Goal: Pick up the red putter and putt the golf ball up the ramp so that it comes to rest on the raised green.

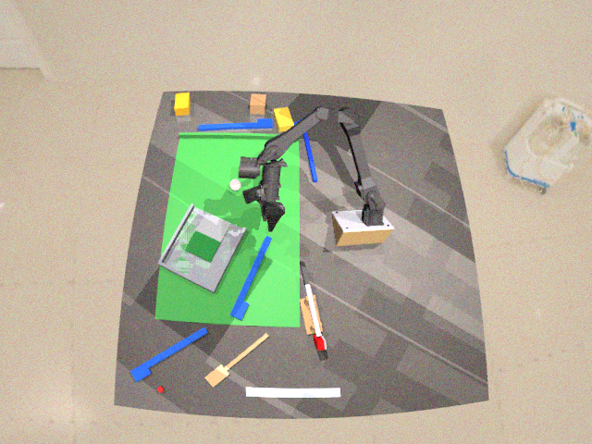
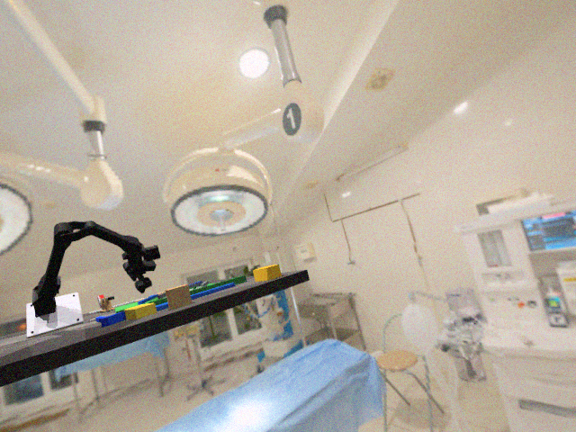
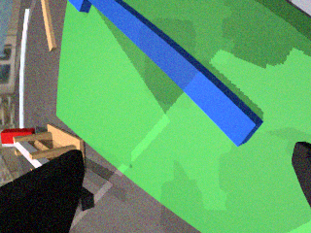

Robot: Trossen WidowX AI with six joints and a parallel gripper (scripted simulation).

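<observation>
- Claw (image 1: 271,222) wide, holding nothing, hovering over green mat (image 1: 201,157).
- Red putter (image 1: 314,310) lies on a tan stand (image 1: 305,305) just off the mat's edge, well apart from claw; golf ball (image 1: 234,184) on mat, above the ramp (image 1: 203,246).
- Step judged: approach, grasp not begun. Next: travel to putter shaft, descend, close.
- Blue putter (image 1: 252,277) lies just ahead of claw, left of the way to red putter; similar decoys on surface (image 1: 406,287).

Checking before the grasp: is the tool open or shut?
Open: the tool hangs over the green mat, fingers apart, nothing between them.
</observation>
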